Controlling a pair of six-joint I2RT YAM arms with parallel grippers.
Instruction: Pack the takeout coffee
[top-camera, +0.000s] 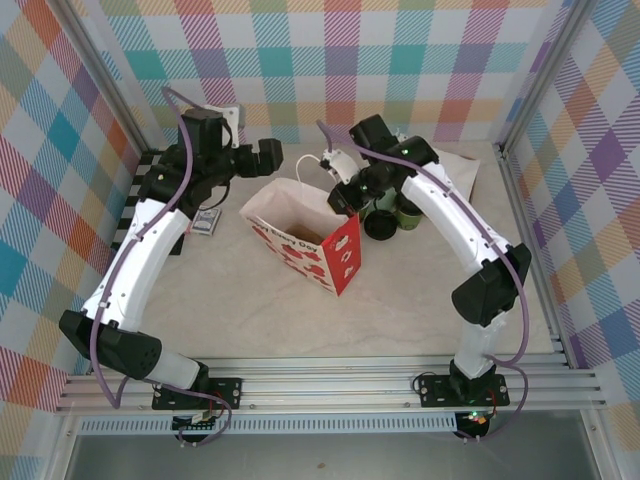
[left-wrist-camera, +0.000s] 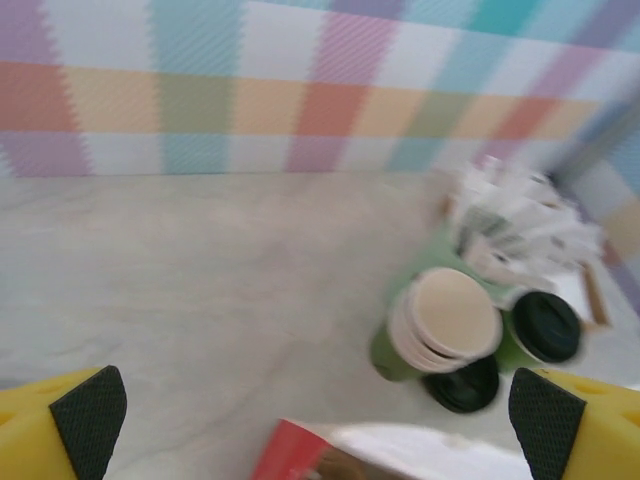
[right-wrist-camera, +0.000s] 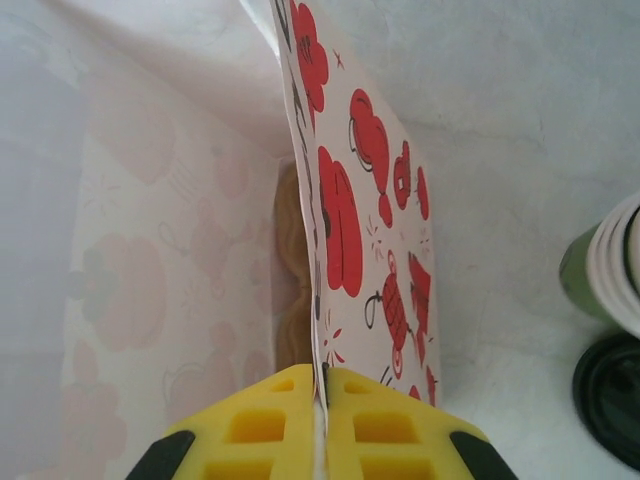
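Observation:
The takeout coffee (left-wrist-camera: 545, 328), a dark-green cup with a black lid, stands on the table at the right, also in the top view (top-camera: 408, 214) beside my right arm. The white paper bag (top-camera: 300, 238) with red print stands open at mid-table. My right gripper (right-wrist-camera: 322, 385) is shut on the bag's right wall (right-wrist-camera: 360, 200) at its rim, and appears in the top view (top-camera: 345, 205). My left gripper (left-wrist-camera: 315, 420) is open and holds nothing, hovering behind the bag's far-left corner (top-camera: 268, 155). Its black pads (left-wrist-camera: 88, 415) sit wide apart.
Stacked green cups with cream rims (left-wrist-camera: 440, 325) and a loose black lid (left-wrist-camera: 465, 385) stand next to the coffee. A mint cup with white wrapped sticks (left-wrist-camera: 500, 230) is behind them. Something brown (right-wrist-camera: 290, 260) lies inside the bag. A small packet (top-camera: 205, 222) lies left of the bag.

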